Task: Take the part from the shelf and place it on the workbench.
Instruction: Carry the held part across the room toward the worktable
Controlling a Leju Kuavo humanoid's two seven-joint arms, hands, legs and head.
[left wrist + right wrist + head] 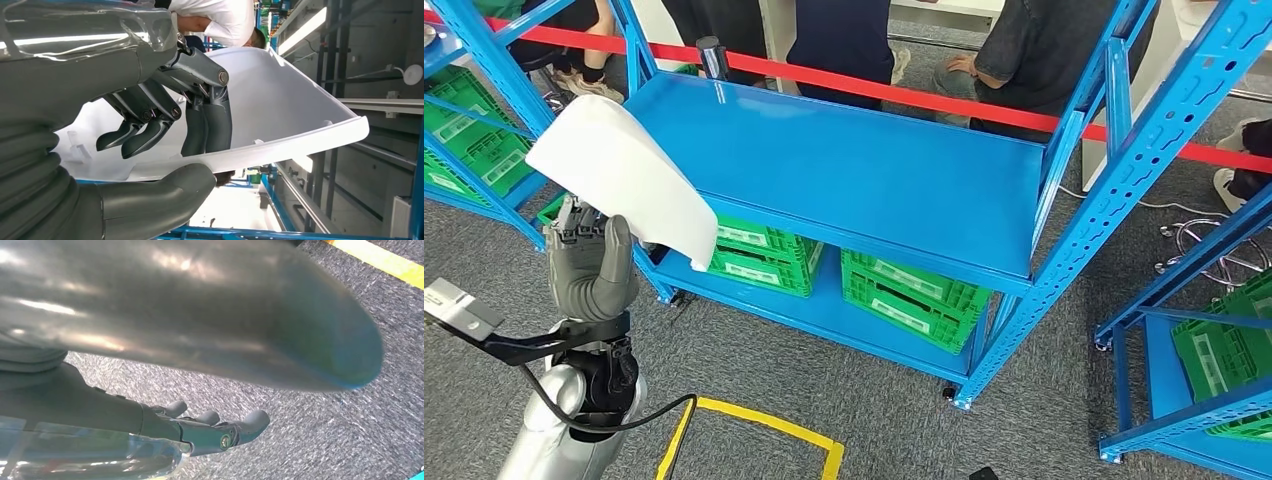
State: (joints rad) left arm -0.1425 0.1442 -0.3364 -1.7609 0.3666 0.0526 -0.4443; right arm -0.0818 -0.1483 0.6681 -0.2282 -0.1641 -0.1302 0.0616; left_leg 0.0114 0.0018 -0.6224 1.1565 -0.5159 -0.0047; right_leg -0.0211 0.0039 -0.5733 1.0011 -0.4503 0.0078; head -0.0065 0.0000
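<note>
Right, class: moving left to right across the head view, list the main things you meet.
Left hand holding the white part → blue shelf → green crates beneath it → second blue rack at the right edge.

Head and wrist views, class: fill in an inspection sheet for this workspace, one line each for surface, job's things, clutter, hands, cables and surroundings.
Surface: blue shelf top, bare.
Job's things: white part, held up at the shelf's left corner.
Clutter: green crates on the lower level.
Hands: left robot hand grips the part's edge; right robot hand holds nothing, above grey carpet.
Cables: black cable by the left arm.
Surroundings: red barrier tape, people behind it, yellow floor tape.
</note>
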